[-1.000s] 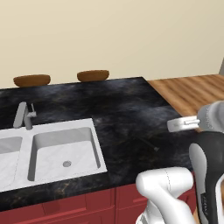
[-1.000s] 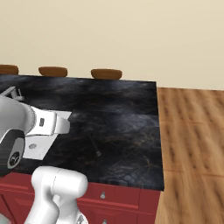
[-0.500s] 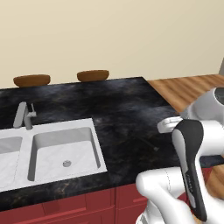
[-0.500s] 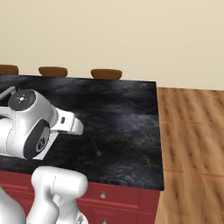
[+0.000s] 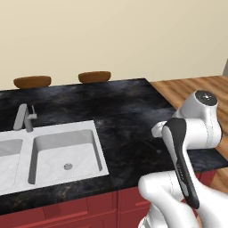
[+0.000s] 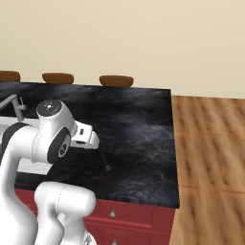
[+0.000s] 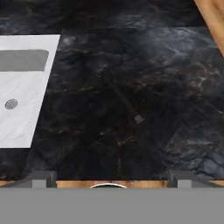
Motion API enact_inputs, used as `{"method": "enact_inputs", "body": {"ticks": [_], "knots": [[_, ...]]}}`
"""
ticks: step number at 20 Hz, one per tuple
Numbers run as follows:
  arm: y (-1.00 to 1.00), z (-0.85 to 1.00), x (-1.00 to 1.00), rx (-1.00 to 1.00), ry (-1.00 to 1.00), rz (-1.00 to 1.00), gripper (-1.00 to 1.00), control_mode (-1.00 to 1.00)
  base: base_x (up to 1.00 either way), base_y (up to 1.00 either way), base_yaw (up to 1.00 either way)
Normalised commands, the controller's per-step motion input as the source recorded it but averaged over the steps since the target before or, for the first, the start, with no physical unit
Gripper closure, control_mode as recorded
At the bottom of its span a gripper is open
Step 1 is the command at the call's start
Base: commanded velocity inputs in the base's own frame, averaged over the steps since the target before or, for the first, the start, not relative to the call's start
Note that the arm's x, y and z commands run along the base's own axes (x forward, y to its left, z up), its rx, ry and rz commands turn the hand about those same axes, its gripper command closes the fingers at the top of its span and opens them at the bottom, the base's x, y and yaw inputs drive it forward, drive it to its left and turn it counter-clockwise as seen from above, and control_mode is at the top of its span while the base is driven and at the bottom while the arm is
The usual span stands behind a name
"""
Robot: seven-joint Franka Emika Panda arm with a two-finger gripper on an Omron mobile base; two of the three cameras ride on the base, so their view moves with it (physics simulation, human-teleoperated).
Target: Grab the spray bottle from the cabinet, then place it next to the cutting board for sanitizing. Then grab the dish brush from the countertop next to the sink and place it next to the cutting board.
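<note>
Tool was spread wide w/ nothing btwn its tips, above the black table, where a thin dark item, prob. the dish brush, lay flat near the sink, not touching it.

The glossy black stone countertop shows faint grey-brown marbling and a soft sheen, and toward nine o'clock in it sits the smooth, matt pale grey-white sink with a brushed grey metal faucet at its back rim. At three o'clock lies a warm brown wood-plank floor with visible grain, while the drawer fronts below the counter edge look like dark red painted wood with small silver metal knobs.
</note>
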Motion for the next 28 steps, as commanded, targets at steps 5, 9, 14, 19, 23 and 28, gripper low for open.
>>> {"method": "enact_inputs", "body": {"ticks": [5, 9, 14, 19, 23, 28], "knots": [[-0.01, -0.53, 0.38, 0.0, 0.05, 0.09, -1.0, -1.0, 0.0, 0.0, 0.0], [-0.02, -0.42, 0.38, -0.02, 0.14, 0.13, -1.0, -1.0, 0.0, 0.0, 0.0], [0.0, -0.33, 0.5, -0.04, 0.19, 0.05, -1.0, -1.0, 0.0, 0.0, 0.0], [0.0, -0.26, 0.56, -0.03, 0.19, 0.0, -1.0, -1.0, 0.0, 0.0, 0.0], [-0.02, -0.22, 0.4, -0.02, 0.07, 0.0, -1.0, -1.0, 0.0, 0.0, 0.0], [-0.07, -0.28, 0.19, 0.0, 0.0, 0.02, -1.0, -1.0, 0.0, 0.0, 0.0]]}}
